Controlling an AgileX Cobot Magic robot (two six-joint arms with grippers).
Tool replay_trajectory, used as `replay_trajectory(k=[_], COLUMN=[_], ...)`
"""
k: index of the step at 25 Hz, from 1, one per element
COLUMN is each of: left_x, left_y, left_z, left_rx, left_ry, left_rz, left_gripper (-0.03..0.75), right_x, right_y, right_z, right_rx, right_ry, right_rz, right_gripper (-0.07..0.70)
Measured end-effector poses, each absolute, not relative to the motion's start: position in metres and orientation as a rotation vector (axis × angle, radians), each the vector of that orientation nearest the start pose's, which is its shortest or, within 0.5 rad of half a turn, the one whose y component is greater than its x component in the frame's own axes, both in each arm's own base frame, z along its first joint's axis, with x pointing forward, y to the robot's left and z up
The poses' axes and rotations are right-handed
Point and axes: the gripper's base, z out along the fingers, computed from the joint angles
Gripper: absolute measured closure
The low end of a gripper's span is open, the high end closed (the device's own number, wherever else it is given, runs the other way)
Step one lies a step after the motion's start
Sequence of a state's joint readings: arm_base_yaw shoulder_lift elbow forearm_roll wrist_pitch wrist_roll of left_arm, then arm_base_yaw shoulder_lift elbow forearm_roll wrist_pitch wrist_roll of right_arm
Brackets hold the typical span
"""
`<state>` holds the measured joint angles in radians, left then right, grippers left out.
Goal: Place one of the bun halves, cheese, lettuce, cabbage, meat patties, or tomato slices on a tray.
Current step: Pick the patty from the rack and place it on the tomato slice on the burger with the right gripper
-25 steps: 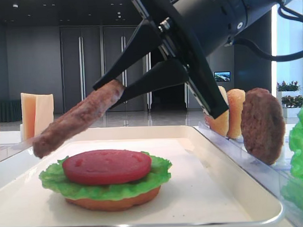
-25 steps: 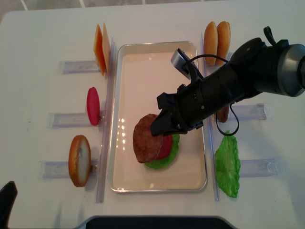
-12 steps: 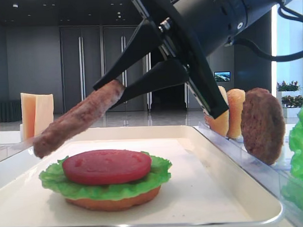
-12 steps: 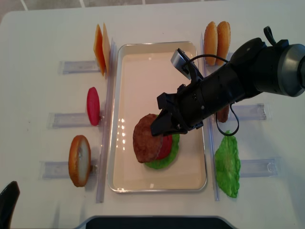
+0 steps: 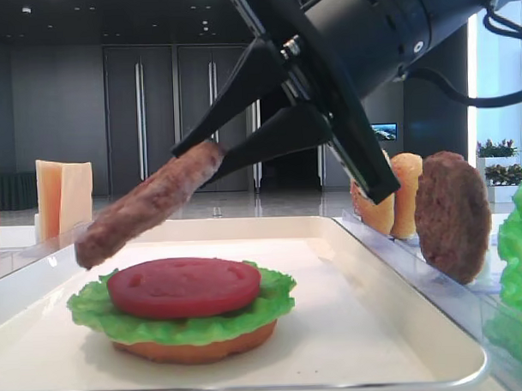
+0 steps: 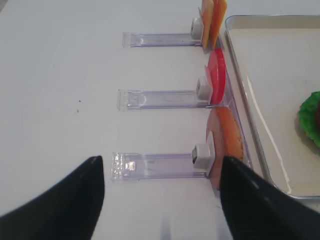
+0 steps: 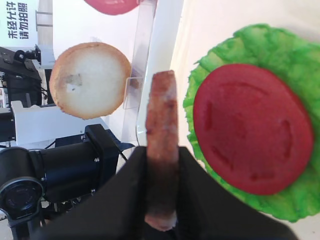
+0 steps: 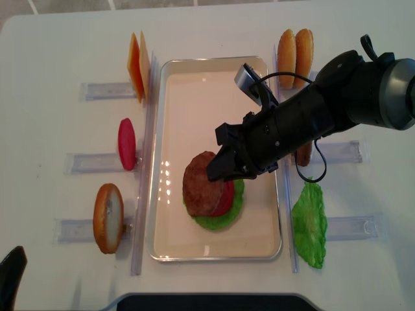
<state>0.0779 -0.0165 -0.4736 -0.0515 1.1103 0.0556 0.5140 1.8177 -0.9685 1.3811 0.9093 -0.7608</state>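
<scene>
Right now the right gripper (image 8: pixel 220 170) pinches a meat patty (image 8: pixel 201 192) by its edge, fingers (image 7: pixel 197 200) pressed against both flat faces, and holds it tilted in the air over the tray (image 8: pixel 194 84). Seen from the low side view, the patty (image 5: pixel 150 202) slopes down to the left, its lower end just above the stack and not touching it. That stack lies on the tray's near half: a bun half (image 5: pixel 198 345) at the bottom, a lettuce leaf (image 5: pixel 93 309) on it, and a tomato slice (image 5: pixel 184 286) on top. In the right wrist view the patty (image 7: pixel 161 145) stands edge-on beside the tomato slice (image 7: pixel 252 127) and the lettuce (image 7: pixel 280 50) around it. Left of the tray, clear racks (image 8: pixel 107 91) hold the cheese slices (image 8: pixel 136 65), another tomato slice (image 8: pixel 126 144) and a bun half (image 8: pixel 107 218), all standing on edge. Right of the tray stand two more bun halves (image 8: pixel 295 57), a second patty (image 5: pixel 452 216) upright in its rack, and a lettuce leaf (image 8: pixel 309 225) standing in its rack. The left gripper (image 6: pixel 162 200) is raised at the near left corner, its fingers (image 6: pixel 65 200) spread wide with nothing between them, pointing toward the racks.
</scene>
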Motion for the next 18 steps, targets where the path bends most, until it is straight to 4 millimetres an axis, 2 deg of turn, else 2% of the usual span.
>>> replay_trajectory(k=[12, 18], left_x=[-0.006, -0.006], left_y=[-0.005, -0.005], left_z=[0.266, 0.266], left_rx=[-0.02, -0.02], left_ry=[2.103, 2.103], left_rz=[0.018, 0.018], left_gripper=[0.162, 0.161], right_x=[0.258, 0.26], right_y=[0.223, 0.225], right_z=[0.181, 0.165], right_rx=[-0.38, -0.377], right_ry=[2.683, 2.728], right_rz=[1.491, 1.498], right_gripper=[0.492, 0.492])
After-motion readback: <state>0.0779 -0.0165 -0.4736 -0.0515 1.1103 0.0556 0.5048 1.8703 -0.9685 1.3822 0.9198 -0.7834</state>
